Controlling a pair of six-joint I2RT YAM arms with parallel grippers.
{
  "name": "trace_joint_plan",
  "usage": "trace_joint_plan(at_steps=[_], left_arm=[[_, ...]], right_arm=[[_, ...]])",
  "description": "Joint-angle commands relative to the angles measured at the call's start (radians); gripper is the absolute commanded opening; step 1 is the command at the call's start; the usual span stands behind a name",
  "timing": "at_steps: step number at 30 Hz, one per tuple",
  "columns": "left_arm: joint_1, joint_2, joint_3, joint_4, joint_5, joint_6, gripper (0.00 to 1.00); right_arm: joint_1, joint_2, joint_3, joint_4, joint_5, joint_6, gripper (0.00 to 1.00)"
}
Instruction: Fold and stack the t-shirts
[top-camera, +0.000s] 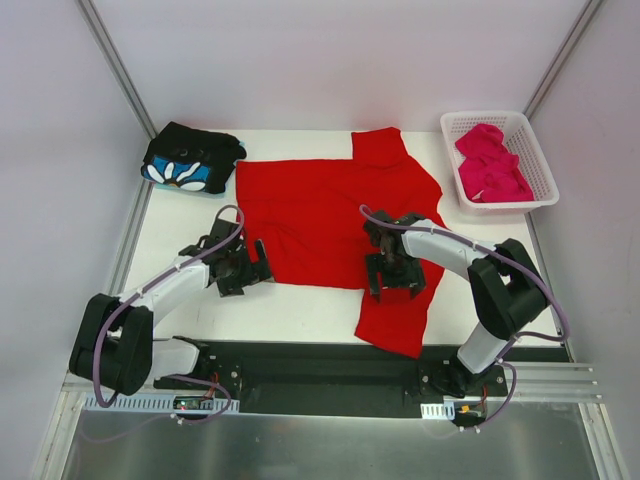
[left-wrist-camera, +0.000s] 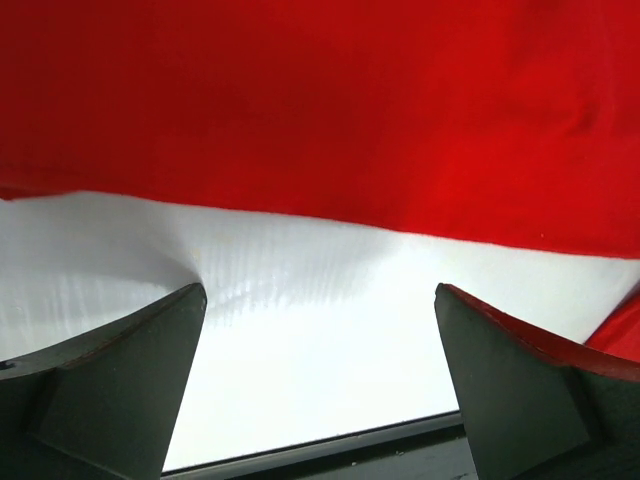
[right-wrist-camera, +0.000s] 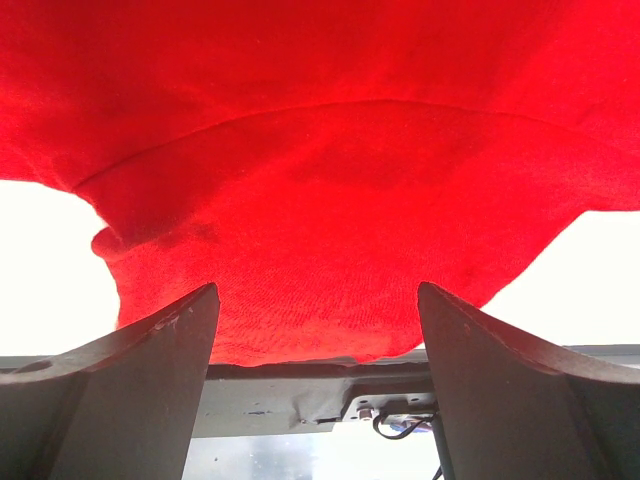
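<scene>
Table (top-camera: 300, 310): white, with pale walls around it and a black rail (top-camera: 330, 365) along the near edge.
Red shirt (top-camera: 320, 210): spread over the middle of the table, mostly flat. One part runs toward the near edge on my right side and reaches the rail.
Black shirt (top-camera: 190, 160): folded at the far left corner, flower print showing, just beside the red shirt's far left corner.
Pink shirt (top-camera: 490, 165): bunched inside the basket (top-camera: 545, 190) at the far right.
Left pincer (top-camera: 245, 272): spread wide over bare table just beside the red shirt's near hem, nothing between my fingers.
Right pincer (top-camera: 395, 280): spread wide, low over the red shirt's near right part. Red cloth fills the gap ahead of my fingers, and I pinch none of it.
</scene>
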Motion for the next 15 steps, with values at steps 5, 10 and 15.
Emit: trace_joint_plan(at_steps=[5, 10, 15], left_arm=[[-0.073, -0.094, 0.021, -0.090, -0.030, -0.082, 0.99], [-0.073, -0.039, 0.162, -0.136, -0.061, -0.039, 0.99], [-0.067, 0.106, 0.253, -0.118, -0.101, -0.001, 0.99]], right_arm=[[0.006, -0.045, 0.002, -0.017, 0.015, 0.025, 0.84], [0.005, -0.034, 0.010, -0.022, 0.018, 0.019, 0.84], [0.003, -0.031, 0.000, -0.014, 0.021, 0.018, 0.84]])
